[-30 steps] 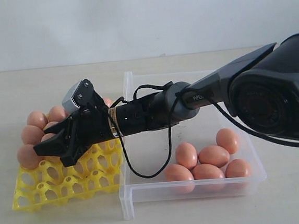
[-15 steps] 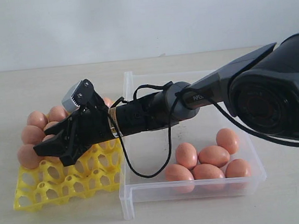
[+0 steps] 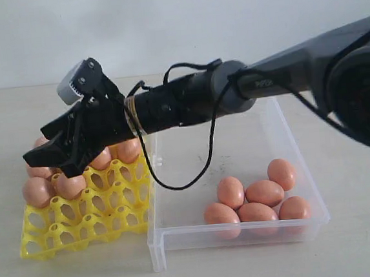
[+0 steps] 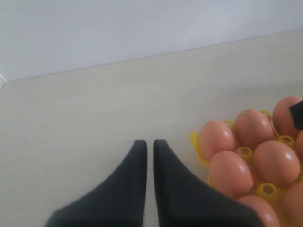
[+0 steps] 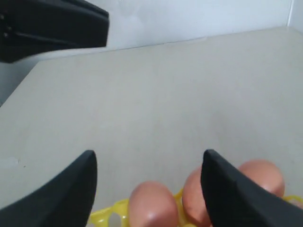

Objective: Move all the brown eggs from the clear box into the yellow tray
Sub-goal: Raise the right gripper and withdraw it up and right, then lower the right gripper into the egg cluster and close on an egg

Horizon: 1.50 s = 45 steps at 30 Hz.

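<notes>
Far left, near the surface's left edge, your left hand is clenched on nothing. Its two fingers lie side by side, just short of the yellow tray, and it plays no part in this step.

The tray sits on the left half of the surface, toward the near edge. Brown eggs fill its far cups, while the rows nearest the front edge are still bare.

What has just changed is above that tray. A second ago your right hand was low among the cups with its fingers drawn in. Now it has risen clear of them, its fingers are spread wide and nothing is between them. In the right wrist view the two fingertips stand well apart, with eggs in the tray below. An egg sits in a cup about where the hand was working, so I judge that one delivered and the release clean.

Just right of the tray, its wall almost against the tray's edge, is the clear box. Six brown eggs are still huddled in its near right corner. The task is therefore well along but not finished. Your next move is likely to swing the right arm back over the box for another egg.
</notes>
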{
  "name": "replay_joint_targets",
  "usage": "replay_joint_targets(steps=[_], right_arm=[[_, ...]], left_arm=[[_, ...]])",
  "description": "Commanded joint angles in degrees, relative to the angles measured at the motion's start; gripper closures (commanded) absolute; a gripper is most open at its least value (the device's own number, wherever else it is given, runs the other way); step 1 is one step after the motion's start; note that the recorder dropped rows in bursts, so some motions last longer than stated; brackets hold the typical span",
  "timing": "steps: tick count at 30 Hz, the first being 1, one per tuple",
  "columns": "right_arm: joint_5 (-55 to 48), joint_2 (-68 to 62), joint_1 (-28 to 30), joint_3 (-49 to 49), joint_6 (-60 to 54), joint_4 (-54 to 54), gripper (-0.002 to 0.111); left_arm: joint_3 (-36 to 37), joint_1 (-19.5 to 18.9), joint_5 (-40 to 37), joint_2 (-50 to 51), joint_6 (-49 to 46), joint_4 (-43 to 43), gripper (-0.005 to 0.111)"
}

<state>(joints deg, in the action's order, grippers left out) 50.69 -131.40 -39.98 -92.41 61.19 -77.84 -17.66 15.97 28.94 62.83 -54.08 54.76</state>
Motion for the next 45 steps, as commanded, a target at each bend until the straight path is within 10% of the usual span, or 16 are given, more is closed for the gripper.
replay_joint_targets(steps=[1,6,20,30,35,41,45], right_arm=[[-4.95,7.73,0.14,-0.32,13.69,-19.76,0.061],[-5.97,14.79,2.64,1.79,21.12,-22.11,0.108],[-16.72,27.76,15.39,8.17,28.62,-22.11,0.109],[-67.97,38.97,15.44,30.32,10.35,-21.11,0.109],[-83.56,39.24,15.44,31.52,-30.01,13.57,0.109],[-92.19,38.21,15.44,22.7,-77.39,80.24,0.109],[-101.4,33.01,15.44,17.29,-78.88,93.02,0.108]], left_arm=[[0.25,-0.11,0.58,-0.45,0.55,-0.21,0.103],[0.25,-0.11,0.58,-0.45,0.55,-0.21,0.103],[0.25,-0.11,0.58,-0.45,0.55,-0.21,0.103],[0.25,-0.11,0.58,-0.45,0.55,-0.21,0.103],[0.25,-0.11,0.58,-0.45,0.55,-0.21,0.103],[0.25,-0.11,-0.59,-0.45,0.55,-0.21,0.103],[0.25,-0.11,-0.74,-0.45,0.55,-0.21,0.103]])
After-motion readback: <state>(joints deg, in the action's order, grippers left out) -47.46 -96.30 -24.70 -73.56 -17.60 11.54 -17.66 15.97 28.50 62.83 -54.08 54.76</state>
